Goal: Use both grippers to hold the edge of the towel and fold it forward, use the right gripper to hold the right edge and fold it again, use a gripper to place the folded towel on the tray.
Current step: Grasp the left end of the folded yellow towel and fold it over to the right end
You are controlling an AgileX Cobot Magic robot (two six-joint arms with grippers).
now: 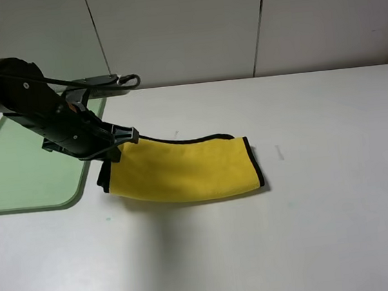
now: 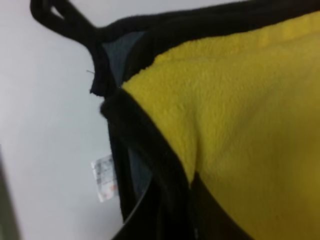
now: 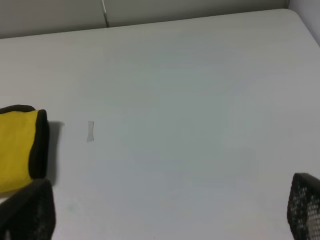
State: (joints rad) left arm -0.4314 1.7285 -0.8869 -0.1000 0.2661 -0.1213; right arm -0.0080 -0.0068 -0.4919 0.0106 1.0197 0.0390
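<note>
Beside the tray [image 1: 17, 178], the folded towel [image 1: 183, 174] is clamped at its tray-side end by the left claw [image 1: 114, 143], its rest lying on the tabletop [image 1: 328, 229]. The right claw [image 3: 165, 215] is held open, empty; the second fold, from the right edge, and placing are judged left.

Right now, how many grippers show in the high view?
1: the left gripper, shut on the left end of the folded bright-yellow microfibre towel, beside the flat mint-green plastic tray. The right gripper shows only in its wrist view.

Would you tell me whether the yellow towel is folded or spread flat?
Folded: the towel is a narrow band whose near edge is a rounded crease without black trim.
</note>
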